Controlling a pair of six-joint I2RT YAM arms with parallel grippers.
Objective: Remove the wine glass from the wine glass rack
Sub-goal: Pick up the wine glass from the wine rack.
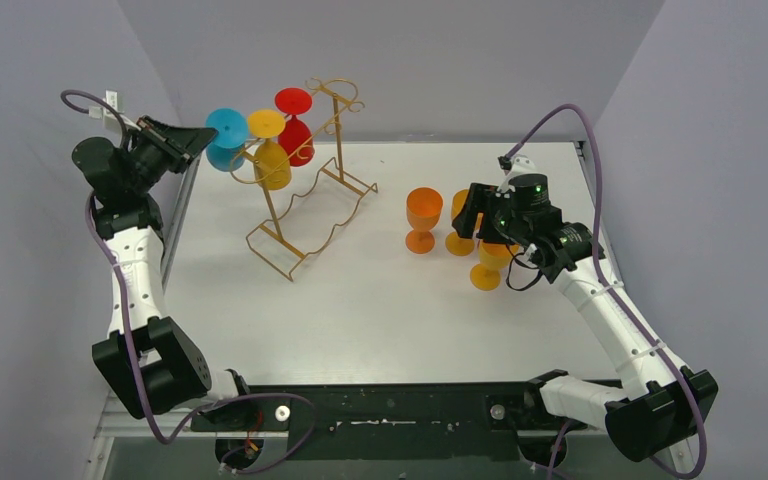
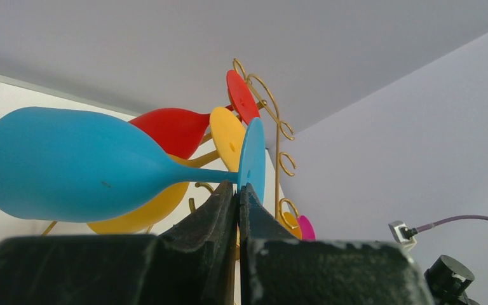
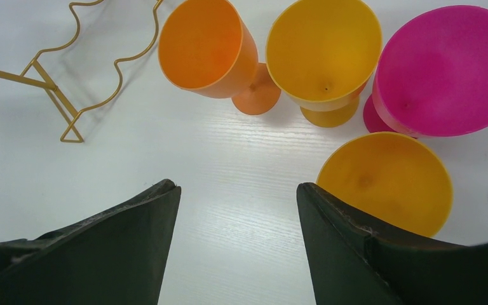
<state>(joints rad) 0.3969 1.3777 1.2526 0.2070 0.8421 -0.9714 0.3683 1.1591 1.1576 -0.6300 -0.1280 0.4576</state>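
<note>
A blue wine glass [image 1: 226,140] [image 2: 76,165] hangs upside down in the air at the top left of the gold wire wine glass rack [image 1: 305,215] [image 2: 278,136]. My left gripper [image 1: 200,138] [image 2: 239,187] is shut on the rim of its round foot. I cannot tell whether the glass still touches a hook. A red glass [image 1: 295,135] and a yellow glass [image 1: 272,160] hang on the rack behind it. Over the table on the right my right gripper [image 1: 472,212] [image 3: 236,185] hangs open with nothing between its fingers.
Upright glasses stand under and around the right gripper: an orange one [image 3: 206,47], a yellow one [image 3: 323,51], a pink one [image 3: 448,70] and a second yellow one [image 3: 384,181] right beside the right finger. The rack's wavy base [image 3: 70,108] lies to their left.
</note>
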